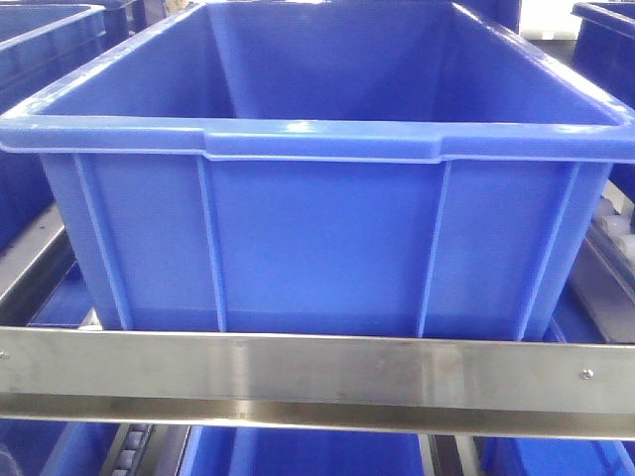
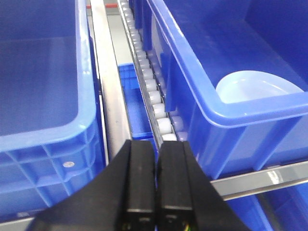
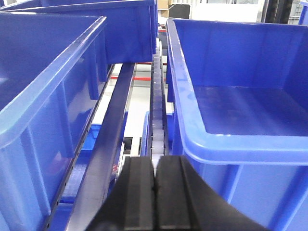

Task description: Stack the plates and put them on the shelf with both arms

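In the left wrist view a pale bluish-white plate (image 2: 255, 86) lies inside a blue bin (image 2: 226, 113) on the right, partly hidden behind the bin's near rim. I cannot tell whether it is one plate or a stack. My left gripper (image 2: 157, 144) is shut with nothing in it, hovering over the roller track (image 2: 151, 91) to the left of that bin. My right gripper (image 3: 155, 161) is shut and empty too, above a roller track (image 3: 158, 130) between two blue bins. No plates show in the front or right wrist views.
A large blue bin (image 1: 317, 149) fills the front view, resting on a shelf behind a steel rail (image 1: 317, 372). More blue bins (image 2: 43, 96) (image 3: 236, 139) (image 3: 43, 106) flank both grippers. Steel rails (image 2: 108, 86) (image 3: 108, 139) run between them, with lower blue bins beneath.
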